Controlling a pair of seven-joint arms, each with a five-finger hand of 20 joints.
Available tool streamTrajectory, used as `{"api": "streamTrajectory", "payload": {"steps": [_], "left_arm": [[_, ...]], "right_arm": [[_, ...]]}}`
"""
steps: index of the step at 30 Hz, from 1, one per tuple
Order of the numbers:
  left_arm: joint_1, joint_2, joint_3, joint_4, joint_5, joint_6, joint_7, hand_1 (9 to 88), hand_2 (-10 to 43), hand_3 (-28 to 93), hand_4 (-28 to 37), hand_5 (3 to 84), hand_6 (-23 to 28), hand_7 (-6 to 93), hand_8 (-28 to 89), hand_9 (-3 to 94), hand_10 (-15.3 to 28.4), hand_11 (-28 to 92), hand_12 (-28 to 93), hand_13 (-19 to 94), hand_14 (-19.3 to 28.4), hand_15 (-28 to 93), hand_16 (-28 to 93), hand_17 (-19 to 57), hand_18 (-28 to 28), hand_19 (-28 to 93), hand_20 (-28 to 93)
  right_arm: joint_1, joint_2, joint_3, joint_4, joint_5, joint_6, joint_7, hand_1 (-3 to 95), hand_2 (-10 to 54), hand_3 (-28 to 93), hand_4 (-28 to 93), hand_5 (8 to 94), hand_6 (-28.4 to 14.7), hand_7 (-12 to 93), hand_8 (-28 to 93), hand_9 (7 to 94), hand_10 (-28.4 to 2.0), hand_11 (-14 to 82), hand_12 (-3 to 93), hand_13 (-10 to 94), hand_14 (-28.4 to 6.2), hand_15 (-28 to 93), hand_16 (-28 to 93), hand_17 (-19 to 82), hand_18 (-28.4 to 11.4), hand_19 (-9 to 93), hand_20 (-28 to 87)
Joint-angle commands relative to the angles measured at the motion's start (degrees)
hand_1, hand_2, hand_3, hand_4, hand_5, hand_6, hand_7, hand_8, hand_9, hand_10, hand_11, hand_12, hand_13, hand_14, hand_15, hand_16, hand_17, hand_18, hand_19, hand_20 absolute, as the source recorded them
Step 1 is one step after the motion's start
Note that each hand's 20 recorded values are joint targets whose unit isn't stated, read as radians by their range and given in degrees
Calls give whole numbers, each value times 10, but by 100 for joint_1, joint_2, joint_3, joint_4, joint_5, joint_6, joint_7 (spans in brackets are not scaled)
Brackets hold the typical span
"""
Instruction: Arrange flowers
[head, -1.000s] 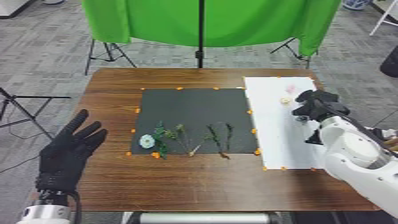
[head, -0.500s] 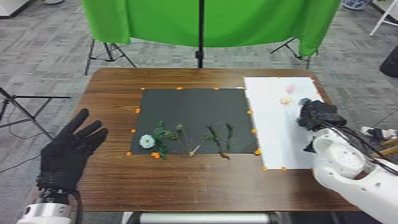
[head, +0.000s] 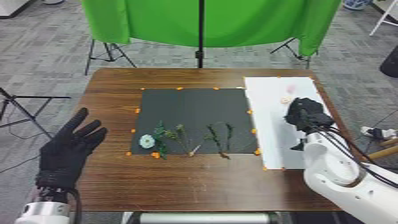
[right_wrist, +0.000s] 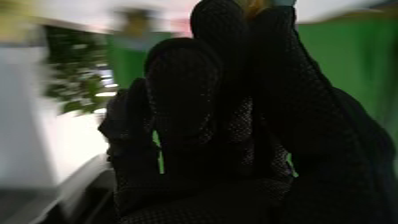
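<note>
In the head view, my right hand (head: 306, 114) is over the white paper strip (head: 275, 125) on the right, below a pale pink flower (head: 290, 89) and a small cream flower (head: 285, 100). In the right wrist view, the fingers of my right hand (right_wrist: 182, 95) are curled together; no held flower can be made out. My left hand (head: 67, 152) is at the table's left side, its fingers spread. On the dark mat (head: 191, 107) lie a pale blue-white flower (head: 147, 141) with green leaves (head: 161, 135) and several green stems (head: 181, 135) along the near part.
Orange markers edge the mat and paper on the brown wooden table (head: 195, 185). A green cloth (head: 151, 22) hangs on a stand behind the table. In the right wrist view, leafy greenery (right_wrist: 75, 70) and part of the green cloth (right_wrist: 351, 55) stand in the background.
My right hand has moved toward the near edge and then left over the white paper, covering the bluish flower seen beside it earlier. My left hand has stayed nearly still.
</note>
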Motion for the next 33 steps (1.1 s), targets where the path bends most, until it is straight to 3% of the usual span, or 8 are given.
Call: {"api": "streamTrajectory", "payload": {"steps": [1, 3, 5, 7, 12, 25, 28, 33], "left_arm": [[177, 3, -126, -90, 54, 18, 19, 232, 55, 804, -260, 348, 68, 118, -102, 341, 196, 212, 105, 234, 279, 478, -85, -108, 268, 548, 71], [178, 9, -121, -113, 62, 25, 25, 232, 55, 803, -261, 348, 68, 118, -102, 341, 197, 211, 105, 234, 279, 478, -85, -107, 269, 548, 71], [-12, -134, -131, -75, 186, -113, -278, 232, 55, 803, -260, 348, 68, 118, -102, 342, 197, 211, 105, 234, 279, 478, -85, -107, 269, 548, 71], [-99, -79, -132, -62, 249, -152, -388, 232, 55, 803, -260, 348, 68, 118, -102, 342, 197, 211, 105, 234, 279, 478, -85, -107, 268, 548, 71], [-365, 47, -12, 17, 238, -194, -301, 232, 54, 804, -260, 348, 68, 118, -102, 342, 197, 211, 106, 233, 280, 478, -85, -107, 268, 548, 71], [-907, 162, 62, 170, 290, -349, -522, 232, 54, 804, -260, 349, 68, 117, -102, 342, 197, 210, 105, 234, 280, 476, -85, -107, 268, 548, 72], [-991, 89, 42, 188, 334, -388, -653, 231, 54, 804, -260, 349, 68, 117, -102, 342, 197, 211, 106, 233, 279, 476, -84, -107, 268, 548, 72], [-1028, 263, 100, 214, 230, -341, -538, 231, 54, 804, -259, 349, 69, 116, -102, 342, 197, 212, 105, 234, 279, 476, -84, -107, 268, 548, 72]], "right_arm": [[2332, -2212, -1540, 139, 442, -8, -1000, 582, -95, 671, -283, 871, 26, 186, 32, 937, -69, 197, 318, 811, -39, 599, 272, 355, -216, 841, 491], [2454, -2863, -1589, 451, 475, -204, -1288, 577, -95, 674, -283, 868, 27, 189, 31, 937, -70, 197, 321, 805, -43, 611, 265, 350, -217, 840, 492], [2325, -3430, -1405, 790, 407, -447, -1487, 568, -95, 678, -283, 866, 27, 188, 25, 937, -71, 196, 324, 795, -46, 627, 254, 345, -218, 839, 493], [2475, -3837, -1596, 1166, 396, -438, -1563, 564, -95, 680, -283, 866, 27, 186, 21, 937, -71, 198, 323, 791, -49, 634, 248, 343, -220, 838, 493], [2761, -4285, -2101, 1597, 409, -455, -1379, 555, -95, 677, -283, 866, 27, 182, 15, 937, -73, 210, 322, 788, -49, 641, 239, 338, -226, 836, 495], [3591, -4722, -3227, 2013, 587, -960, -562, 549, -95, 602, -283, 858, 45, 139, -11, 896, -85, 319, 218, 768, -52, 661, 222, 324, -232, 826, 498], [3378, -4736, -3018, 2042, 389, -1287, -621, 546, -95, 592, -283, 846, 48, 135, -17, 887, -87, 326, 207, 762, -54, 664, 221, 321, -231, 826, 497], [3287, -4717, -2965, 2010, 330, -1706, -532, 550, -95, 565, -283, 810, 46, 130, -28, 871, -89, 338, 195, 744, -55, 674, 217, 310, -230, 823, 498]]}}
